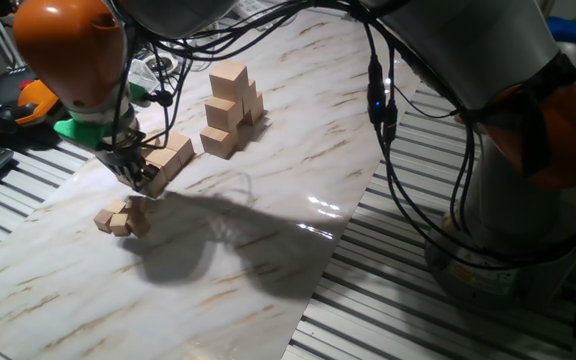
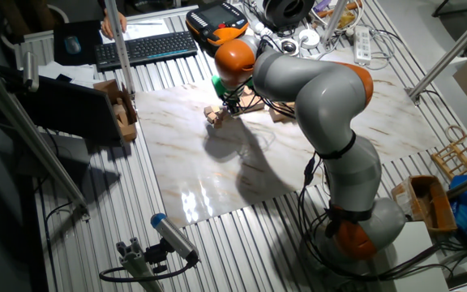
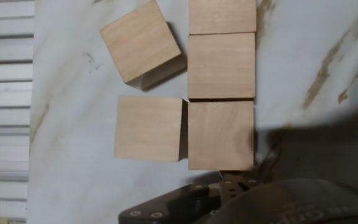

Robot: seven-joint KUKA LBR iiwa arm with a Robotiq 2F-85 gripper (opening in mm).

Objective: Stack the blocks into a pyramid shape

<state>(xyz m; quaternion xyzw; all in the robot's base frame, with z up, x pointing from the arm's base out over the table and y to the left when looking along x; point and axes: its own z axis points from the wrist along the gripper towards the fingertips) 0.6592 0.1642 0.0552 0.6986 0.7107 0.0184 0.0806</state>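
Observation:
Five blocks lie flat on the marble board in the hand view: a column of three [image 3: 221, 65], one beside it [image 3: 149, 128] and a tilted one [image 3: 142, 47]. The same loose cluster [image 1: 171, 157] shows in one fixed view. My gripper [image 1: 138, 178] hangs low at the cluster's near end, shut, with nothing between its fingers. Only one finger [image 3: 232, 185] shows in the hand view, just below the lowest block of the column. Further back stands a stacked group of blocks [image 1: 230, 105]. The arm hides most of the cluster in the other fixed view, where the gripper [image 2: 227, 109] is small.
A few much smaller wooden cubes [image 1: 118, 218] lie just in front of the gripper. A keyboard [image 2: 144, 49] and an orange pendant [image 2: 217, 18] sit beyond the board [image 1: 268, 240]. Cables hang from the arm. A wooden holder [image 2: 122, 109] stands at the board's edge.

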